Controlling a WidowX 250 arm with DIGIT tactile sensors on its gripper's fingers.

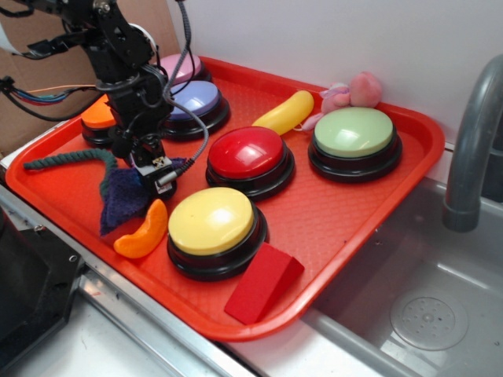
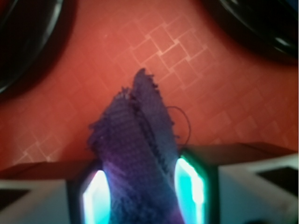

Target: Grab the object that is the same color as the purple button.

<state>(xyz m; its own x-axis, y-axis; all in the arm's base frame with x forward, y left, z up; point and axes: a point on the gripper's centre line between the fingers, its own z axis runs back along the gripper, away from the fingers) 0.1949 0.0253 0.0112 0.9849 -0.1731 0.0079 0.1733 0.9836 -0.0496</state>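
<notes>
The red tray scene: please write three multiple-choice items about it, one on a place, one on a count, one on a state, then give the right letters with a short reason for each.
1. Where does the orange crescent toy lie?
A. beside the yellow button
B. on the green button
C. in the sink

2. How many dome buttons stand on the tray?
A. four
B. six
C. eight

3. What is the state of the tool?
A. open above the tray
B. shut on the purple cloth
C. shut on the red wedge block

Answers:
1 A, the toy rests just left of the yellow button.
2 B, yellow, red, green, lavender, pink and orange.
3 B, the wrist view shows cloth pinched between both fingers.
</notes>
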